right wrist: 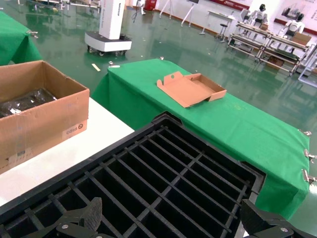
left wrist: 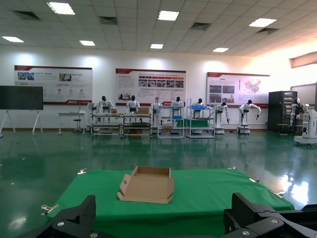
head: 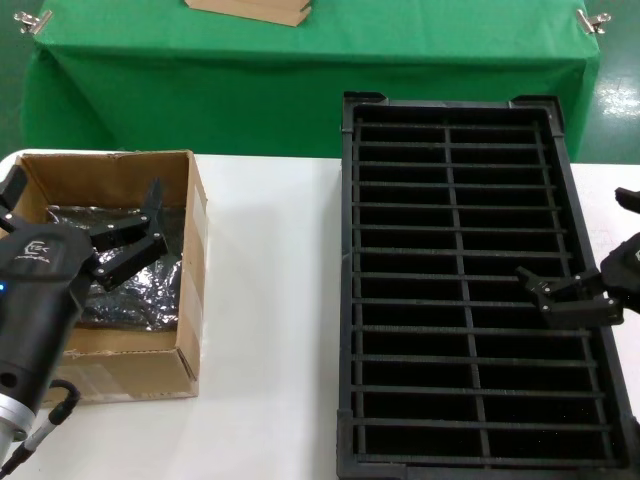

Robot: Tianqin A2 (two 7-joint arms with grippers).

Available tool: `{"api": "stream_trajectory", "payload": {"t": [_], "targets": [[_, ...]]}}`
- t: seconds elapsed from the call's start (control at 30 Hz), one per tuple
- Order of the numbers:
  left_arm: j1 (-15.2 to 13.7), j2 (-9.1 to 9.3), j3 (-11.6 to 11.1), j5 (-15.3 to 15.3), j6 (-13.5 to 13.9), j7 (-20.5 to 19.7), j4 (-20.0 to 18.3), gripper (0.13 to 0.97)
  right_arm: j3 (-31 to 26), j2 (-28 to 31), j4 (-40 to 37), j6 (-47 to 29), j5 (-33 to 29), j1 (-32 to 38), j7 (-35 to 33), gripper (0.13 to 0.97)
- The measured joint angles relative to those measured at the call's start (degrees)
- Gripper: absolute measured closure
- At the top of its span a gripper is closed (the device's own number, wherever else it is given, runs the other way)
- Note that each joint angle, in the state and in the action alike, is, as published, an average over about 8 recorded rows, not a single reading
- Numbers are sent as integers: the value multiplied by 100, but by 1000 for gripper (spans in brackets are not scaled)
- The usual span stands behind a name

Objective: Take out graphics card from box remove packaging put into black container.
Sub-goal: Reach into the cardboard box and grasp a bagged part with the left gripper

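White table lies bare between box and container; left gripper spread wide over box's bag, right gripper wide above container's right edge.

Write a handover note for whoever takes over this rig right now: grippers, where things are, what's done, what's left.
Left gripper: open, empty, over the box at the table's left.
Right gripper: open, empty, over the right side of the black container.
Packaging: lies bagged in the box, not lifted; the graphics card itself cannot be seen.
Container slots in view hold nothing.
Done: nothing yet.
Left: lift the bag out, unwrap the card, slot it into the container.
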Motion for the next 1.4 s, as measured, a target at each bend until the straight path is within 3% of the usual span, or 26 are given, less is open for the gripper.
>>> {"api": "stream_trajectory", "payload": {"t": [0.83,0.93,1.03,1.1,1.2,1.27,1.4], "targets": [[0,0,0,0,0,0,0,132,0,0,0,0,0,0,0,129],[-6,-82,38,-32,-57,1,-29,132,0,0,0,0,0,0,0,129],[-31,-372,157,-173,-257,30,-127,132,0,0,0,0,0,0,0,129],[-56,-698,275,-348,-481,88,-231,132,0,0,0,0,0,0,0,129],[-74,-1322,403,-696,-885,237,-403,132,0,0,0,0,0,0,0,129],[-26,-1793,375,-987,-1128,381,-501,132,0,0,0,1,0,0,0,129],[308,-2776,-25,-1721,-1423,768,-631,132,0,1,0,1,0,0,0,129]]}}
